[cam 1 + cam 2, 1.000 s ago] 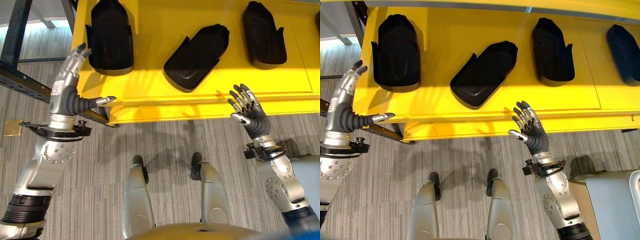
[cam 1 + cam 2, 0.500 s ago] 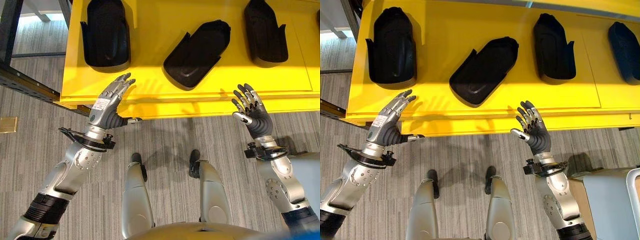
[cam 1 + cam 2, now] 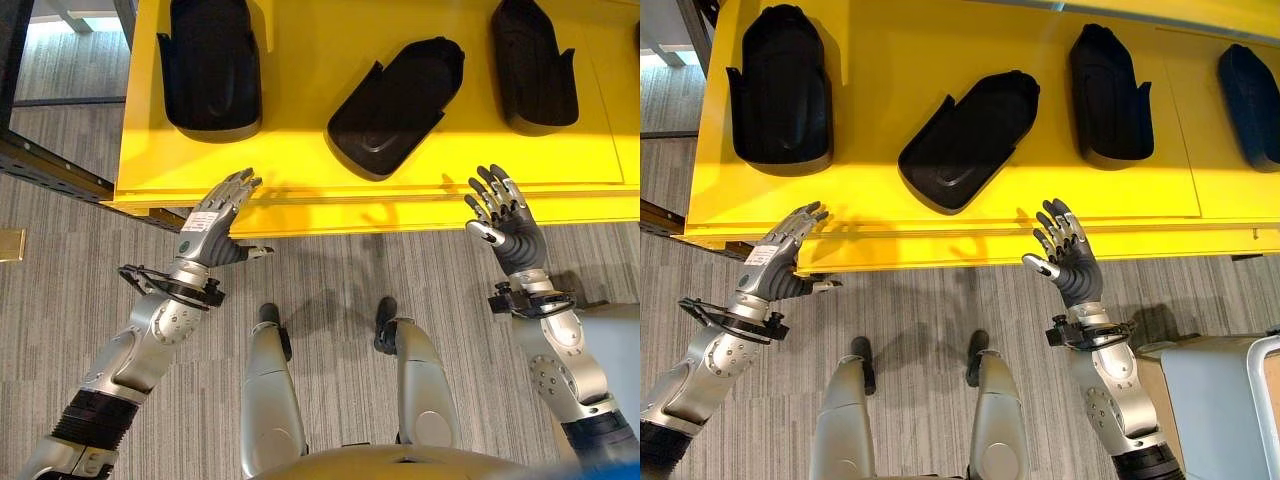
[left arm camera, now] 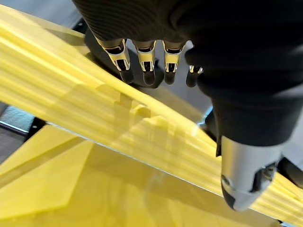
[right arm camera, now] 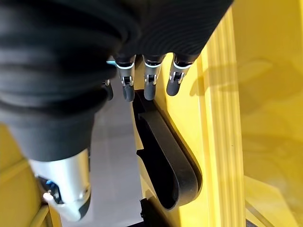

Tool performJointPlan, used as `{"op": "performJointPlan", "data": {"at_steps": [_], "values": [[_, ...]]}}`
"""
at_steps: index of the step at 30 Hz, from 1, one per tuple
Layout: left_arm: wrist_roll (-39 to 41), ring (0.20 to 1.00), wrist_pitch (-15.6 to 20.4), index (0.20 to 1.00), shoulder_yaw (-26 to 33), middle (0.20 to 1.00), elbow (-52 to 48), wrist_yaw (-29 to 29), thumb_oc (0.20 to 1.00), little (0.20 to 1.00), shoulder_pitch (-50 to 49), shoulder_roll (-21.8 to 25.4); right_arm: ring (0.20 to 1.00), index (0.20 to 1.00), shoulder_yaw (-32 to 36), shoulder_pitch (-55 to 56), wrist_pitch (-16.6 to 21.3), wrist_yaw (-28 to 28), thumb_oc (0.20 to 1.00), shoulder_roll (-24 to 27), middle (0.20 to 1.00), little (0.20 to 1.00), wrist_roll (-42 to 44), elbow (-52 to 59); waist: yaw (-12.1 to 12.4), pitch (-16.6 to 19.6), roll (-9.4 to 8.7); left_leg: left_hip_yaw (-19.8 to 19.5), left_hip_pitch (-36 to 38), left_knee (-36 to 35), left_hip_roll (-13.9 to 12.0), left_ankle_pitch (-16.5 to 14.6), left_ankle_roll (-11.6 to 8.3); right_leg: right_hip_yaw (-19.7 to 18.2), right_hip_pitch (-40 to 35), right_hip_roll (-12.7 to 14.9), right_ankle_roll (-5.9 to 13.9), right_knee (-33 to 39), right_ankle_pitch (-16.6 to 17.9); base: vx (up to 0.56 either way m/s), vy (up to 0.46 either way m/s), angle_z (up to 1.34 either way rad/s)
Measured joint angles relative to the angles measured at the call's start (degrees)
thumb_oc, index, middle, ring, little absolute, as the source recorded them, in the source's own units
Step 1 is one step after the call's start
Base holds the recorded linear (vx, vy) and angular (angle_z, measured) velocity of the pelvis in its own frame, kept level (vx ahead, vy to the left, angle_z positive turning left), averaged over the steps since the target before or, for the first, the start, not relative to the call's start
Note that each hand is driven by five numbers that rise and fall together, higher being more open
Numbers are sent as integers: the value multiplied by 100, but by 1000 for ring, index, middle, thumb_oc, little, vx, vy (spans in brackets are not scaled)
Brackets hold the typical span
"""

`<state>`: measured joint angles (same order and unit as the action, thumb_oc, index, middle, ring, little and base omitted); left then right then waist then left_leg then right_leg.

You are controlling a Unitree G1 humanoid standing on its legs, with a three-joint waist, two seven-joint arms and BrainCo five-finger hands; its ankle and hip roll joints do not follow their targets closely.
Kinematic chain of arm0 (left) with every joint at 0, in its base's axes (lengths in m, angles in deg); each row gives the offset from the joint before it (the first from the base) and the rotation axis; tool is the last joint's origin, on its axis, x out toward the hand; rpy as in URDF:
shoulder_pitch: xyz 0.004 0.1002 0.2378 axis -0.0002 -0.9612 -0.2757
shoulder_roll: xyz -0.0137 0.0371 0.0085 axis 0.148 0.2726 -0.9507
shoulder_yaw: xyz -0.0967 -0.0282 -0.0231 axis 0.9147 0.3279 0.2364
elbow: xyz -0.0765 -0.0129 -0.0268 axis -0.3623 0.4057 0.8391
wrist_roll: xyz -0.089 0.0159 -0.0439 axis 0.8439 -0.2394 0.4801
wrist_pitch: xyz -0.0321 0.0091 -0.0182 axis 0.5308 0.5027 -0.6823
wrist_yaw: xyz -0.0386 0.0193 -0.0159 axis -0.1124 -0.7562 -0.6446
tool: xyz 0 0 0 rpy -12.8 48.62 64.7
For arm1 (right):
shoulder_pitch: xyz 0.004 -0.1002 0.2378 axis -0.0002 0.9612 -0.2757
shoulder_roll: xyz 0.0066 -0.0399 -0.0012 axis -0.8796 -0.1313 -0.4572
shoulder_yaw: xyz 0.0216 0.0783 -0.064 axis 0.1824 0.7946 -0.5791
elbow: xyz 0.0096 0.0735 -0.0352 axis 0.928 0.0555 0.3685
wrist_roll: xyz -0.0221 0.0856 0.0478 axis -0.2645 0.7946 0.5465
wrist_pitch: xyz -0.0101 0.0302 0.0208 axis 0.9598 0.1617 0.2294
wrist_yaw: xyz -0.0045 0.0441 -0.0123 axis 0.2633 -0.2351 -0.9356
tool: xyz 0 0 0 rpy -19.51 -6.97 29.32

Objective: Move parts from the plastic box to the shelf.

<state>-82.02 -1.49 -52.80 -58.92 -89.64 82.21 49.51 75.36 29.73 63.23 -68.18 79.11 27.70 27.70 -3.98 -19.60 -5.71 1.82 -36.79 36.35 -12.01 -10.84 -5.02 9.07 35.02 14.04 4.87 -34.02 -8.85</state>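
Both hands spread and empty at the front edge of the yellow shelf (image 3: 300, 100), black parts lying on top of it.

The left hand (image 3: 208, 228) hangs at the shelf's front lip near its left corner, fingers straight and fanned, thumb out to the side, gripping nothing. On the shelf, the leftmost black part (image 3: 210, 65) lies lengthwise at the left end; the middle part (image 3: 395, 105) lies slanted near the centre; a third part (image 3: 535, 65) lies right of it, and a fourth part (image 3: 1250, 95) lies at the right end. The right hand (image 3: 505, 225) is raised just before the shelf's front lip, below the third part, fingers wide apart and holding nothing.
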Motion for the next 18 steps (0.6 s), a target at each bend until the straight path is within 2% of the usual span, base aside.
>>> {"op": "performJointPlan", "data": {"at_steps": [6, 18], "values": [[1, 1000, -95, 1000, 304, 1000, 21, -19, 1000, 1000, 37, -118, 1000, 1000, 11, 9, -12, 14, 1000, 0, 1000, 1000, 0, 0, -4, -19, 30, 15, 1, -3, -1, -1, 1, -14, 12, 0, -2, 0, -1, 17, 0, 0], [16, 1000, -264, 1000, 356, 1000, 33, -92, 1000, 1000, 360, -204, 1000, 1000, 25, -9, -29, 30, 1000, 0, 1000, 1000, 0, -2, -131, -60, 96, 69, -20, -6, -15, -4, -1, -41, 77, -1, -10, 5, -1, 6, 1, -1]]}}
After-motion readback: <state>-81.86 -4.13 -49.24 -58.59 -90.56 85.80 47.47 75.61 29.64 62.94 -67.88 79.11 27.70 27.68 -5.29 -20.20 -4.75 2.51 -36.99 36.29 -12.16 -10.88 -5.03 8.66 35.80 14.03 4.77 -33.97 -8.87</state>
